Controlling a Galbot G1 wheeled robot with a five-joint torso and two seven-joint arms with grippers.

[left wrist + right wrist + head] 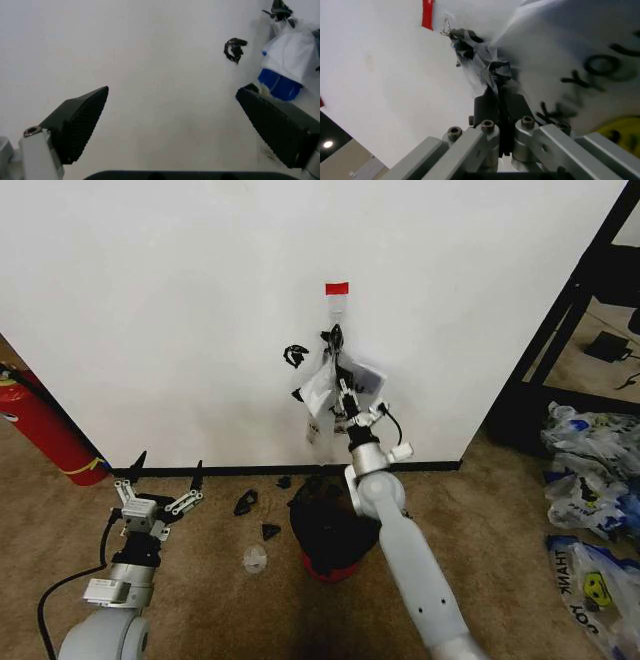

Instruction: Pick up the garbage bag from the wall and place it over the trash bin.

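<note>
Garbage bag (322,388) in raised right gripper (344,402)

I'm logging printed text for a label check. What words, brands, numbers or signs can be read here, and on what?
"THANK", upside down, above a yellow smiley: on the whitish bag lying on the carpet.
Dark letters, cut off, reading "K YOU": on the garbage bag pinched in the right gripper.
Red tape strip: no text.

Trash bin (322,532) partly behind right arm.

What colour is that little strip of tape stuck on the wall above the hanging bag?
Red. The tape strip on the white wall shows best in the head view.
</note>
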